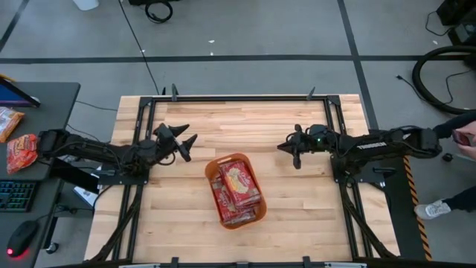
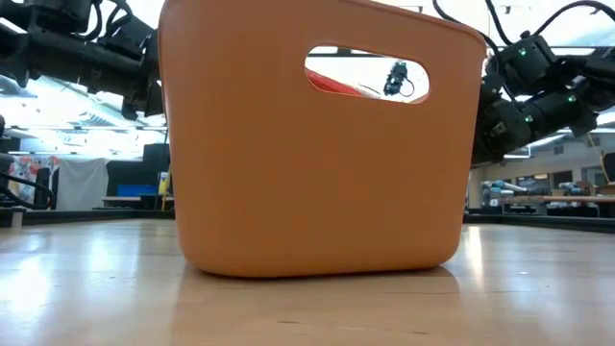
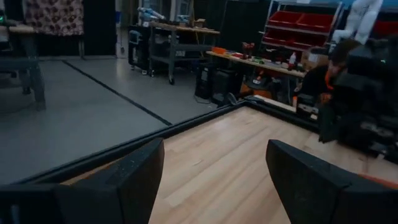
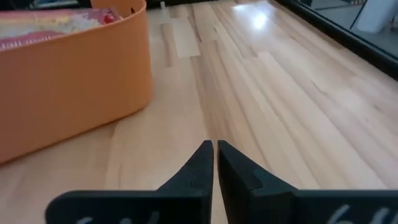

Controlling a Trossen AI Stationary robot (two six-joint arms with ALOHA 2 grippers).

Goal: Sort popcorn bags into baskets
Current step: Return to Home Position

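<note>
The orange basket [image 1: 237, 190] stands on the wooden table near its middle and holds several red popcorn bags [image 1: 239, 184] lying flat and stacked. In the low view the basket [image 2: 317, 144] fills the picture, a red bag edge [image 2: 332, 85] showing through its handle slot. My left gripper [image 1: 182, 138] hovers left of the basket, toward the far side, fingers open and empty. My right gripper [image 1: 290, 152] hovers right of the basket with fingers shut on nothing; its wrist view shows the fingertips [image 4: 215, 149] together above bare wood, the basket [image 4: 68, 74] beside them.
More red packets [image 1: 21, 151] lie on a dark side desk left of the table, beside a keyboard [image 1: 16, 195] and mouse. A person's arm [image 1: 465, 128] and shoe show at the right. Bare wood lies all round the basket [image 1: 297, 201].
</note>
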